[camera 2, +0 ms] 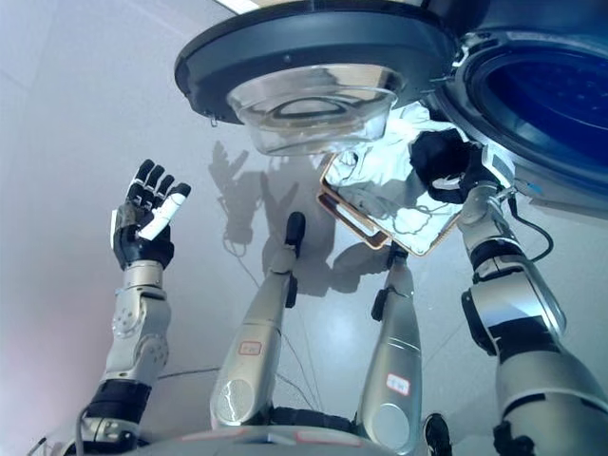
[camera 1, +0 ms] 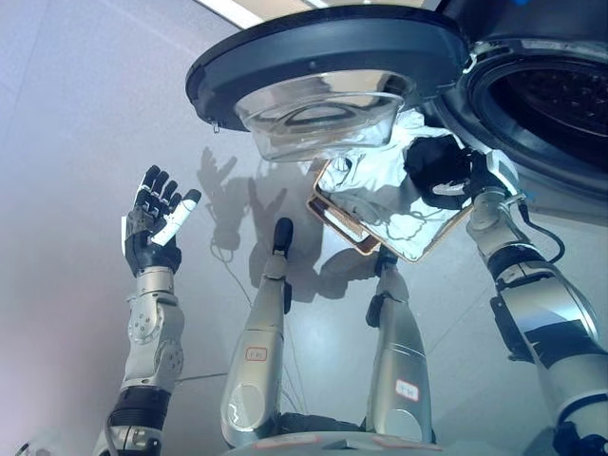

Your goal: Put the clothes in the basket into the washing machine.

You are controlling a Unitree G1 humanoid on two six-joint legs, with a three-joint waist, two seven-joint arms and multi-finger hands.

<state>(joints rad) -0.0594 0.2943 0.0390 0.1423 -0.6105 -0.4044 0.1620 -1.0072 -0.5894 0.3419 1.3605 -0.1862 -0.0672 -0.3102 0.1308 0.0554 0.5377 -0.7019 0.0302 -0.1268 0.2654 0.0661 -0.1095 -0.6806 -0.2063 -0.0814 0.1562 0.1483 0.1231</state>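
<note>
Right hand (camera 1: 445,169) fingers spread open at dark cloth above the copper-rimmed rectangular basket (camera 1: 344,231) of white clothes (camera 1: 380,190), beside the grey washer's round drum opening (camera 1: 560,104). Left hand (camera 1: 155,223) open, idle. Risk: cloth snagging the open glass door (camera 1: 323,71).

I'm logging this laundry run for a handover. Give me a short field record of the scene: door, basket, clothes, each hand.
washer door: swung open, over the basket
drum opening: upper right, dark inside
basket: on the floor by the washer, brown rim
clothes: white cloth in the basket
right hand: at the basket's far side, grip unclear
left hand: raised at left, fingers open, empty
</note>
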